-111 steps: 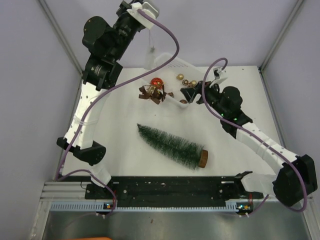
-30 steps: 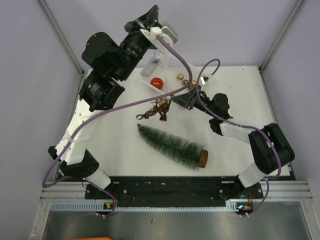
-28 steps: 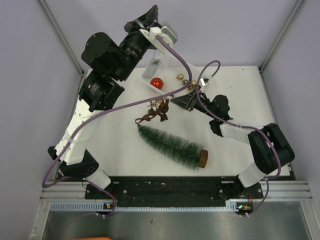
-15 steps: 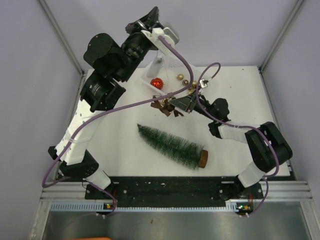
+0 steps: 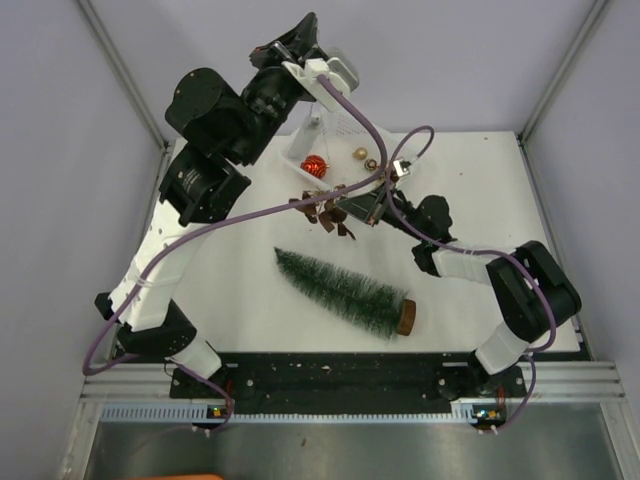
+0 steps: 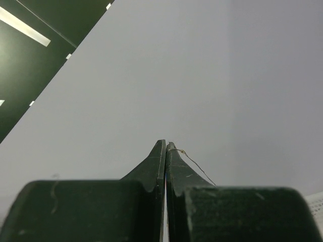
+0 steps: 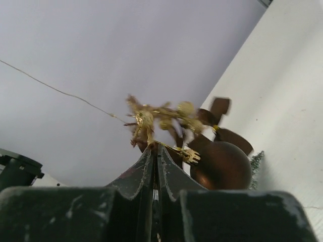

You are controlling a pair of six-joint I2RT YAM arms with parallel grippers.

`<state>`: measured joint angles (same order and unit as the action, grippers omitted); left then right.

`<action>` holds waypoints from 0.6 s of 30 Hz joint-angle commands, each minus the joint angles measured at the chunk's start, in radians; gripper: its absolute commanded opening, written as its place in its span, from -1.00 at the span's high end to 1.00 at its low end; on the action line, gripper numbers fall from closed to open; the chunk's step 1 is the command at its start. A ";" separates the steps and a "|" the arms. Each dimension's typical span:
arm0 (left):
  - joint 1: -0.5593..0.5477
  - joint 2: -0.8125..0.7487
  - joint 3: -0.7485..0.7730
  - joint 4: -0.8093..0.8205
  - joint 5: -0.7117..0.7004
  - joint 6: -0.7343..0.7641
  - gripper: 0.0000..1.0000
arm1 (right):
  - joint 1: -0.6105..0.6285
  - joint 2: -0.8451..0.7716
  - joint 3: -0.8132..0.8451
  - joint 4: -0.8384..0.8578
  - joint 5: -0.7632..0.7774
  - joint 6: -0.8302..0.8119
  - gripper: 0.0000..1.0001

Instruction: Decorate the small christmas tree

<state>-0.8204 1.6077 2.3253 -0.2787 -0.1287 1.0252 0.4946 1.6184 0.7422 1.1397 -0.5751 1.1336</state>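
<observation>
The small christmas tree (image 5: 343, 291) lies on its side mid-table, tip toward the back left, wooden base (image 5: 405, 317) toward the front right. A cluster of brown ribbon, gold sprigs and a brown bauble (image 5: 322, 208) hangs just behind the tip. My right gripper (image 5: 347, 211) is shut on it. In the right wrist view the closed jaws (image 7: 154, 149) pinch gold wire beside the brown bauble (image 7: 222, 164). My left gripper (image 5: 300, 27) is raised high at the back, shut on a thin gold thread (image 6: 194, 165) that runs down toward the cluster.
A clear plastic container (image 5: 338, 132) stands at the back centre with a red bauble (image 5: 314, 166) and small gold baubles (image 5: 361, 154) in it. Grey walls close in the left, back and right sides. Purple cables loop over the ornament area.
The right gripper was partly open and has shut on the ornament cluster. The cluster shifted slightly forward from beside the container to just behind the tree tip. The left arm moved a little to the right and forward.
</observation>
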 commanded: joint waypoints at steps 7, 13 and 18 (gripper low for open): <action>-0.005 -0.034 0.078 0.249 -0.075 0.154 1.00 | -0.116 0.008 -0.004 -0.143 0.050 -0.141 0.95; -0.005 -0.042 0.091 0.412 -0.101 0.291 1.00 | -0.166 0.009 0.006 -0.211 0.063 -0.190 0.96; -0.005 -0.011 0.159 0.598 -0.095 0.432 1.00 | -0.168 0.014 0.091 -0.481 0.151 -0.365 0.98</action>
<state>-0.8204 1.6020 2.3787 0.0380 -0.2108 1.3144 0.3370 1.6188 0.7544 0.8814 -0.5037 0.9329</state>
